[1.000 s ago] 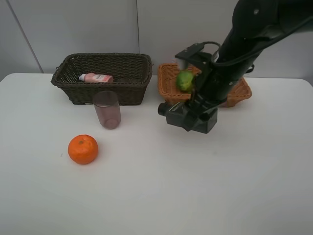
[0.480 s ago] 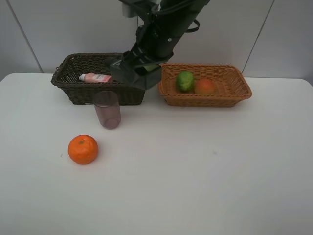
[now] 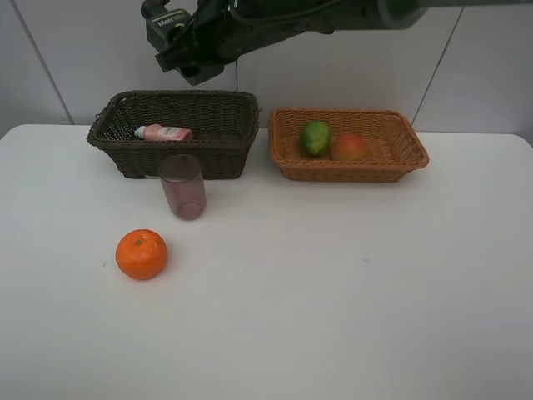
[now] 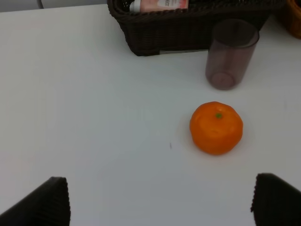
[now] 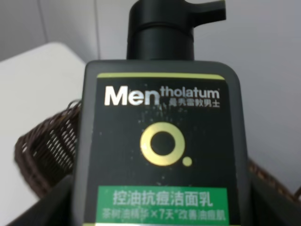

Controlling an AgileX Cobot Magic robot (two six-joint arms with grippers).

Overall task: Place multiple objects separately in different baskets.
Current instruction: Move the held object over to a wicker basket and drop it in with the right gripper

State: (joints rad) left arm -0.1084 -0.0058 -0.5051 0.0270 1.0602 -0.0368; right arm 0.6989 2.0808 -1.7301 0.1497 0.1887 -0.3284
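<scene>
Above dark basket [image 3: 225,158] — right jaws pinch pump bottle [image 5: 160,141], carried high, likely for drop there; left jaws spread near orange [image 4: 216,127].

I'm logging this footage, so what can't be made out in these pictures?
- Pump bottle: base cut off by the right wrist frame; how the jaws hold it is hidden.
- Dark basket: mostly hidden behind that bottle, right wrist view.
- Pink bottle: cut by the left wrist frame edge; label too small in the exterior high view.
</scene>
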